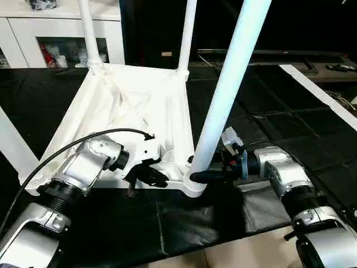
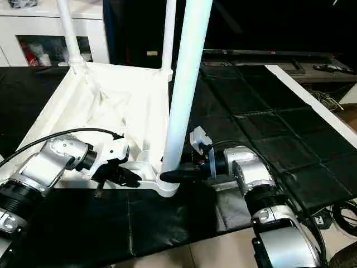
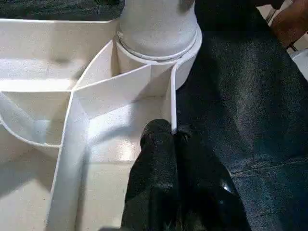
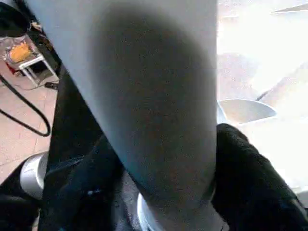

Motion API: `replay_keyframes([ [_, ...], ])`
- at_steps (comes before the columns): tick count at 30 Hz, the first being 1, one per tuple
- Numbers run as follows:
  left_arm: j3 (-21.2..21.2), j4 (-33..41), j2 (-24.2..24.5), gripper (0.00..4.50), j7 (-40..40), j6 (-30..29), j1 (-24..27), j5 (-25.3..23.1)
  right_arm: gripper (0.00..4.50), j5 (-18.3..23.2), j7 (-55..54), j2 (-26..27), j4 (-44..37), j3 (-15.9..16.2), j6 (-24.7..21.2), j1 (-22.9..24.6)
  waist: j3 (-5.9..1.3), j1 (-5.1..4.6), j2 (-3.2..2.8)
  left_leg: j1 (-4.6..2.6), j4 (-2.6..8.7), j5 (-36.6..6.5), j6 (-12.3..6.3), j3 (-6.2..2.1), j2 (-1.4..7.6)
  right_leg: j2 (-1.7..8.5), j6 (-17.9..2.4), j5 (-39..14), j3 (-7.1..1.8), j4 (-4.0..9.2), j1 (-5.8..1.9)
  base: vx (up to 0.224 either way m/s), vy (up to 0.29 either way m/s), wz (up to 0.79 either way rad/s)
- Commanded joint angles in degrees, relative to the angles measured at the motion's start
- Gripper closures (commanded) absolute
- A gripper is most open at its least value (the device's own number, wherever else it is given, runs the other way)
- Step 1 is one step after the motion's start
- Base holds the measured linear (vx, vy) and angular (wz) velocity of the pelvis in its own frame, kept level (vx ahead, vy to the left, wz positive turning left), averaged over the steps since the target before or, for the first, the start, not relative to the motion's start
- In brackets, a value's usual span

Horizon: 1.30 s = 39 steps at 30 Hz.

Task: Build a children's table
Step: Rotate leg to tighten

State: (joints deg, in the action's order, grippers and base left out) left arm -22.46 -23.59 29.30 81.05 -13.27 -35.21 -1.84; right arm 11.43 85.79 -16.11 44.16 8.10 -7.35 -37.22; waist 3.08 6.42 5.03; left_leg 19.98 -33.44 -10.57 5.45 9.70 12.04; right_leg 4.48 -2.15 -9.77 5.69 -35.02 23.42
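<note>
The children's table lies upside down on the black mat, its white ribbed top (image 1: 111, 106) facing up. White legs stand in its far sockets (image 1: 89, 33) (image 1: 187, 33), and another leg (image 1: 11, 145) rises at the left edge. A further leg (image 1: 234, 72) stands in the near right corner socket (image 3: 159, 43). My right gripper (image 1: 201, 176) is shut on the base of that leg, a black finger on each side (image 4: 240, 168). My left gripper (image 1: 146, 177) is shut on the top's thin near rim beside the same socket, its fingertips (image 3: 156, 144) pinching the wall.
A white cabinet with glass doors (image 1: 61, 39) stands behind the table at the far left. The black mat (image 1: 268, 106) stretches to the right up to a white strip (image 1: 323, 95). A black cable (image 1: 67, 148) loops over my left forearm. Light floor shows at the near edge (image 1: 245, 251).
</note>
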Motion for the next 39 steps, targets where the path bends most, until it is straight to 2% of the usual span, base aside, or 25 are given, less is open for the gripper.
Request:
replay_keyframes([
  [1, -2.44, 0.30, -0.70, 4.50, 2.78, 0.99, -0.06, 0.38, 2.16, 0.76, 0.43, -0.15, 0.65, -0.41, -0.19, -1.44, -3.83, -0.21, -1.77, -0.29, 3.85, -10.92, -0.34, -0.01, 1.87, 3.99, -11.81, -11.91, -3.27, 3.67, -3.43, 0.000, 0.000, 0.00],
  [6, -2.16, -0.30, -1.02, 4.50, 1.74, 0.00, -0.29, 0.10, 2.33, 1.14, -0.63, 0.59, -0.59, -0.74, -0.98, -0.34, -3.74, -0.26, -1.72, -0.31, 3.90, -11.71, -0.11, -0.02, 1.86, 3.96, -11.56, -13.02, -3.25, 3.84, -3.38, 0.000, 0.000, 0.00],
  [9, -0.56, -1.26, -3.14, 4.50, -3.32, -2.91, -0.15, -0.03, 2.36, -0.46, -7.85, 1.71, -1.42, -1.09, -2.26, 1.05, -3.51, -0.34, -1.68, -0.37, 4.04, -12.91, 0.23, -0.09, 1.83, 4.00, -10.75, -15.50, -3.26, 4.14, -3.25, 0.000, 0.000, 0.00],
  [10, 0.78, -2.25, -5.24, 4.50, -7.48, -4.43, -0.21, 0.00, 2.37, -1.39, -13.15, 2.89, -1.46, -1.64, -2.61, 1.50, -3.39, -0.50, -1.81, -0.48, 4.10, -14.19, 0.57, -0.16, 1.73, 4.09, -10.05, -18.28, -3.24, 4.51, -3.15, 0.000, 0.000, 0.00],
  [11, 0.82, -2.29, -5.31, 4.50, -7.62, -4.48, -0.21, 0.00, 2.37, -1.41, -13.32, 2.93, -1.46, -1.65, -2.62, 1.52, -3.21, -0.70, -1.78, -0.55, 4.17, -14.99, 0.86, -0.16, 1.69, 4.06, -9.52, -19.98, -3.27, 4.74, -2.95, 0.000, 0.000, 0.00],
  [12, 2.76, -3.27, -8.39, 4.50, -12.82, -7.17, -0.42, 0.52, 2.38, -2.05, -20.40, 4.99, -1.77, -2.72, -4.06, 1.85, -3.09, -0.78, -1.55, -0.73, 4.07, -16.85, 1.28, -0.40, 1.43, 4.21, -7.98, -25.07, -3.06, 5.24, -3.04, 0.000, 0.000, 0.00],
  [13, 3.22, -3.44, -9.10, 4.50, -13.95, -7.86, -0.48, 0.70, 2.38, -2.14, -21.99, 5.50, -1.88, -2.98, -4.52, 1.91, -3.00, -0.87, -1.57, -0.83, 4.10, -17.42, 1.43, -0.38, 1.29, 4.20, -7.07, -27.24, -3.04, 5.52, -2.92, 0.000, 0.000, 0.00],
  [14, 4.26, -3.91, -10.80, 4.50, -16.37, -9.42, -0.82, 1.17, 2.40, -2.20, -25.59, 6.79, -2.20, -3.66, -5.82, 1.87, -2.78, -1.41, -1.60, -1.57, 3.90, -20.23, 1.66, -0.69, 1.06, 4.33, -4.40, -34.34, -2.53, 6.58, -2.41, 0.000, 0.000, 0.00],
  [16, 5.25, -4.62, -12.60, 4.50, -18.93, -10.84, -1.47, 1.50, 2.43, -2.22, -29.80, 8.52, -2.49, -4.44, -7.63, 1.64, -2.85, -1.96, -1.37, -1.01, 3.96, -20.12, 1.45, -0.93, 0.87, 4.30, -2.85, -36.45, -2.19, 6.91, -2.81, 0.000, 0.000, 0.00],
  [17, 7.00, -6.71, -15.92, 4.50, -23.98, -12.69, -3.26, 1.75, 2.43, -2.54, -36.47, 11.45, -2.37, -5.45, -9.29, 0.82, -3.02, -2.62, -1.51, -0.58, 4.04, -19.31, 1.57, -1.16, 0.83, 4.26, -1.62, -36.70, -1.92, 7.17, -2.99, 0.000, 0.000, 0.00],
  [19, 7.95, -7.72, -17.50, 4.50, -26.50, -13.47, -4.18, 1.96, 2.43, -2.78, -39.29, 12.77, -2.15, -5.77, -9.67, 0.34, -3.06, -3.02, -1.53, -0.74, 3.95, -19.67, 1.55, -1.29, 0.72, 4.29, -1.48, -36.71, -1.65, 7.38, -2.78, 0.000, 0.000, 0.00],
  [20, 9.63, -9.59, -20.49, 4.50, -30.87, -14.52, -5.90, 2.42, 2.44, -3.44, -44.55, 14.99, -1.33, -6.18, -9.99, -0.81, -3.21, -3.43, -1.56, -0.63, 3.97, -19.29, 1.12, -1.25, 0.72, 4.16, -1.90, -34.88, -1.67, 7.29, -2.89, 0.000, 0.000, 0.00],
  [21, 9.90, -9.92, -21.02, 4.50, -31.59, -14.61, -6.21, 2.52, 2.44, -3.60, -45.52, 15.34, -1.08, -6.23, -9.99, -1.08, -3.24, -3.50, -1.82, -0.68, 4.03, -18.84, 0.96, -1.28, 0.79, 4.15, -2.58, -33.20, -1.58, 7.37, -2.85, 0.000, 0.000, 0.00],
  [22, 10.94, -11.23, -23.32, 4.50, -34.74, -14.60, -7.50, 2.89, 2.44, -4.09, -49.84, 16.87, 0.44, -6.63, -10.10, -2.61, -3.35, -3.54, -1.73, -0.59, 4.05, -18.63, 0.70, -1.32, 0.81, 4.12, -3.16, -31.65, -1.54, 7.24, -2.91, 0.000, 0.000, 0.00],
  [24, 11.37, -11.64, -24.33, 4.50, -36.23, -14.63, -8.00, 2.89, 2.44, -4.27, -51.94, 17.65, 1.14, -6.89, -10.29, -3.37, -3.27, -3.48, -1.82, -0.85, 4.00, -18.62, 0.28, -1.14, 0.82, 4.15, -4.04, -30.19, -1.72, 7.22, -2.59, 0.000, 0.000, 0.00],
  [26, 11.68, -11.70, -25.23, 4.50, -37.39, -14.80, -8.30, 2.55, 2.44, -4.79, -53.69, 18.20, 1.45, -6.92, -9.70, -3.88, -3.35, -3.40, -1.81, -0.60, 4.14, -17.55, -0.20, -1.07, 0.93, 4.17, -4.90, -27.54, -1.98, 6.90, -2.84, 0.000, 0.000, 0.00],
  [27, 11.50, -11.41, -25.26, 4.50, -37.32, -14.87, -8.17, 2.15, 2.44, -5.09, -53.85, 18.21, 1.33, -6.85, -8.56, -3.78, -3.45, -3.25, -1.54, -0.51, 4.14, -16.30, -0.47, -0.93, 1.07, 4.17, -5.64, -24.93, -2.22, 6.50, -2.83, 0.000, 0.000, 0.00],
  [28, 11.16, -11.06, -25.04, 4.50, -36.99, -14.83, -7.93, 1.75, 2.12, -4.71, -53.98, 18.38, 1.21, -7.29, -7.87, -3.59, -3.55, -3.16, -1.56, -0.36, 4.17, -14.81, -0.67, -0.86, 1.16, 4.19, -6.64, -21.94, -2.44, 6.04, -3.00, 0.000, 0.000, 0.00],
  [31, 10.94, -10.39, -24.28, 4.50, -36.54, -15.18, -7.25, 0.81, 1.75, -4.68, -53.69, 18.69, -1.05, -7.79, -8.43, -2.57, -3.67, -3.07, -1.56, -0.20, 4.09, -12.99, -1.36, -0.65, 1.17, 4.01, -7.67, -19.29, -2.63, 5.58, -3.09, 0.000, 0.000, 0.00],
  [33, 10.64, -10.58, -23.70, 4.50, -36.39, -14.75, -7.10, 0.28, 1.51, -4.59, -53.60, 18.67, -2.03, -7.75, -9.15, -2.07, -4.04, -2.90, -1.49, 0.20, 3.95, -9.29, -1.84, -0.53, 1.12, 4.08, -8.73, -14.67, -2.81, 4.93, -3.62, 0.000, 0.000, 0.00],
  [35, 10.21, -10.37, -22.73, 4.50, -35.34, -14.26, -6.69, 0.08, 1.36, -4.13, -52.53, 18.30, -3.13, -7.74, -9.05, -1.43, -4.10, -2.68, -1.55, 0.26, 3.85, -5.62, -2.96, -0.28, 1.15, 4.02, -10.41, -8.69, -2.92, 4.27, -3.81, 0.000, 0.000, 0.00],
  [37, 9.00, -9.93, -20.55, 4.50, -32.97, -11.92, -5.97, -0.38, 1.28, -4.62, -48.97, 16.25, -4.22, -5.98, -8.88, -0.26, -4.00, -2.67, -1.60, 0.22, 3.93, -5.96, -3.11, -0.22, 1.24, 4.03, -10.66, -8.84, -2.89, 4.32, -3.79, 0.000, 0.000, 0.00],
  [39, 8.49, -9.76, -19.68, 4.50, -31.93, -10.49, -5.68, -0.74, 1.00, -4.95, -47.56, 15.32, -4.46, -5.27, -8.61, 0.27, -3.88, -2.72, -1.63, 0.19, 4.01, -7.18, -3.04, -0.19, 1.26, 4.03, -10.33, -10.41, -2.87, 4.57, -3.78, 0.000, 0.000, 0.00],
])
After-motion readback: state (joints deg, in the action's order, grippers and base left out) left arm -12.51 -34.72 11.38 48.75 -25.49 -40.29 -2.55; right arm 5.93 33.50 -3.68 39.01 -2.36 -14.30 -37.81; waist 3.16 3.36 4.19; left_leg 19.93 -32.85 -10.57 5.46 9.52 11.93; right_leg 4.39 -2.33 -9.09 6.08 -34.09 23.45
